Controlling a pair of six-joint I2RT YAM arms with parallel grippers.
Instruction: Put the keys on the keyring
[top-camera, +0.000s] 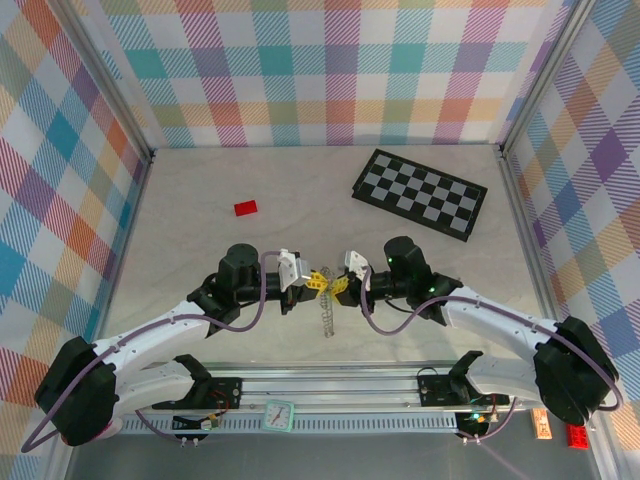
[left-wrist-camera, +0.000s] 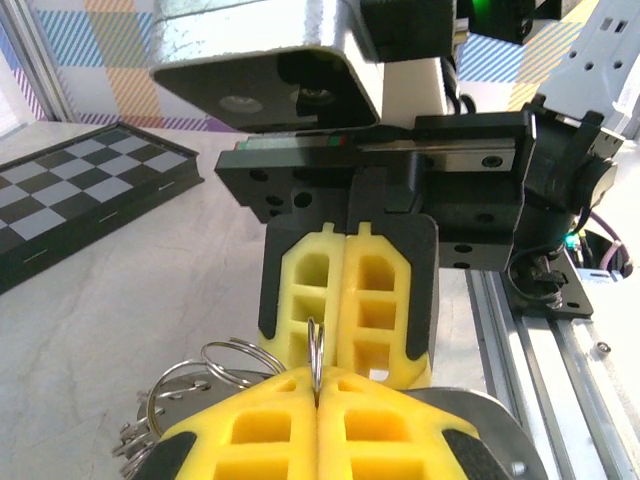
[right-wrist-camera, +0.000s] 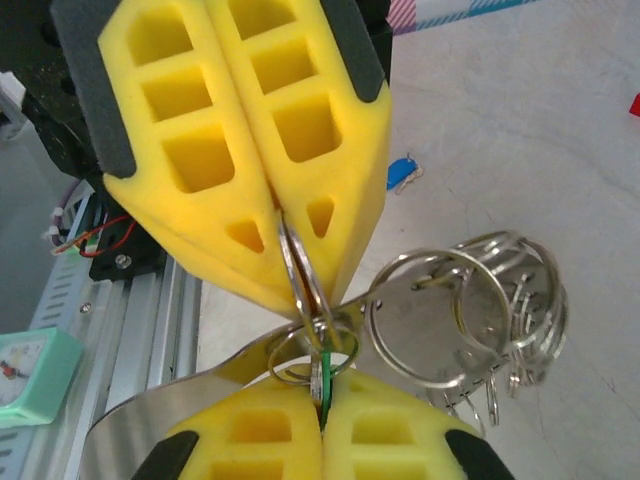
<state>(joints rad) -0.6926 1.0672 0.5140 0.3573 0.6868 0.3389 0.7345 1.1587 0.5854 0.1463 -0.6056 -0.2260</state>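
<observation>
1. Furthest left in the top view, a flat red block lies alone on the pale table, well apart from both arms.
2. Next comes the left gripper, reaching in towards the middle of the table. In its own wrist view, its yellow fingers are pressed together and clamp the edge of one silvery ring.
3. That ring belongs to the keyring, a flat metal strip with split rings attached. From above, the strip hangs from the spot where the two grippers meet, trailing towards the near edge.
4. Tip to tip with the left one is the right gripper. Its fingers are closed tight, pinching the green key. The key stands edge-on in the seam, touching the ring that the left gripper holds.
5. Beyond the grippers in the right wrist view, the blue key lies flat on the table, apart from the rings.
6. Rightmost, a black-and-grey checkerboard sits at the far side.
</observation>
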